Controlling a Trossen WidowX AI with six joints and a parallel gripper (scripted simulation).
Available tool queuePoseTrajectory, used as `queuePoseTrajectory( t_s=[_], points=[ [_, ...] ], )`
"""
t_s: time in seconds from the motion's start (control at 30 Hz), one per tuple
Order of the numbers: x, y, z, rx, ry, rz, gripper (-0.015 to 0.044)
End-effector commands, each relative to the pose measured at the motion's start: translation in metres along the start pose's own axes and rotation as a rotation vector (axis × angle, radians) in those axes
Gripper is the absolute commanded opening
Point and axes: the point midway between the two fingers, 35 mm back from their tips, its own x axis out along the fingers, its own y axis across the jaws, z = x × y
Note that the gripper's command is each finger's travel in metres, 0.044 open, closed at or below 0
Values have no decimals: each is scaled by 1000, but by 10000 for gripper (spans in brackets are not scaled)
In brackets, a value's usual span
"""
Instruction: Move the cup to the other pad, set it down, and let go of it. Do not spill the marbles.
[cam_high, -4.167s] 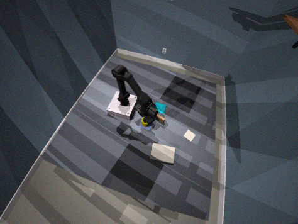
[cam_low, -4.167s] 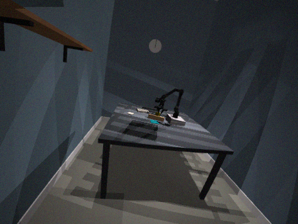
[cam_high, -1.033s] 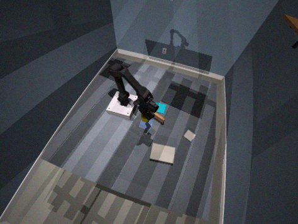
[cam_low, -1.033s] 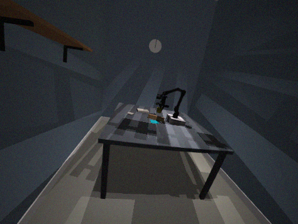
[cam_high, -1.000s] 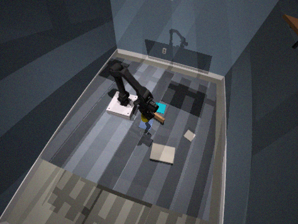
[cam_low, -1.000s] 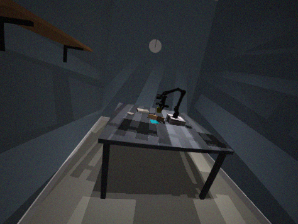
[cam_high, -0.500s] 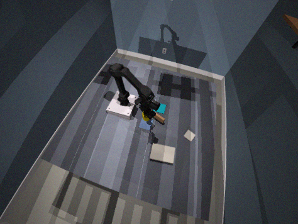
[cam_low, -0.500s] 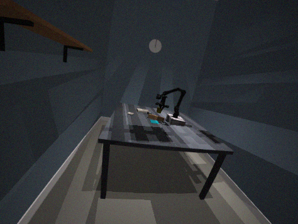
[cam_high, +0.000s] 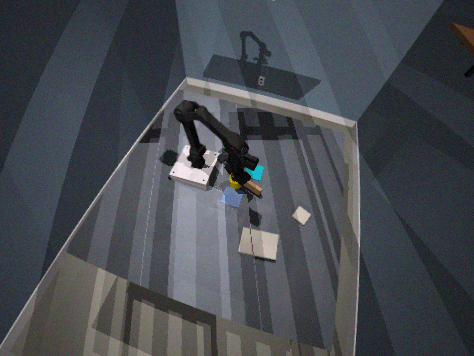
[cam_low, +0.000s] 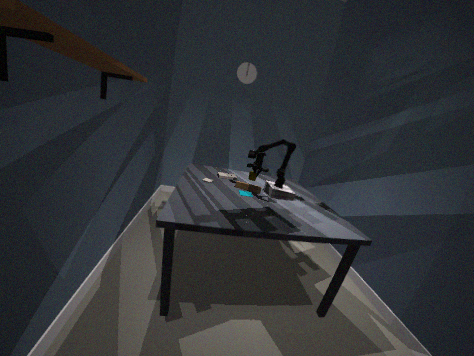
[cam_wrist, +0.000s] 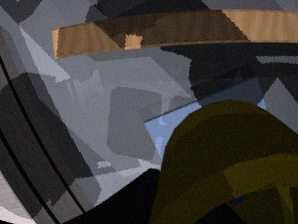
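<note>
My gripper (cam_high: 238, 178) (cam_low: 253, 172) is shut on the yellow cup (cam_high: 234, 182) (cam_low: 252, 176) (cam_wrist: 220, 132) and holds it above the table. The cup looks about upright. A bit of a dark blue marble (cam_wrist: 236, 200) shows inside it in the wrist view; other marbles cannot be made out. The blue pad (cam_high: 231, 198) (cam_wrist: 172, 127) lies beside and below the cup, partly hidden by it in the wrist view. The cyan pad (cam_high: 257, 172) (cam_low: 245, 193) lies on the other side of a wooden bar, partly covered by the arm in the top view.
The wooden bar (cam_high: 253, 188) (cam_low: 247, 187) (cam_wrist: 175, 31) lies between the two pads, close to the gripper. A beige slab (cam_high: 259, 244) (cam_low: 226, 175) and a small beige tile (cam_high: 301, 215) (cam_low: 207, 180) lie farther off. The arm's white base (cam_high: 191, 175) is near the blue pad.
</note>
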Motion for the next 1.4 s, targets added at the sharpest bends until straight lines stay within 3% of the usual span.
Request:
queuePoseTrajectory(
  t_s=[0.0, 1.37],
  points=[
    [-1, 0, 10, 3, -7, -5, 0],
    [-3, 17, 86, 3, -13, -5, 0]
  ],
)
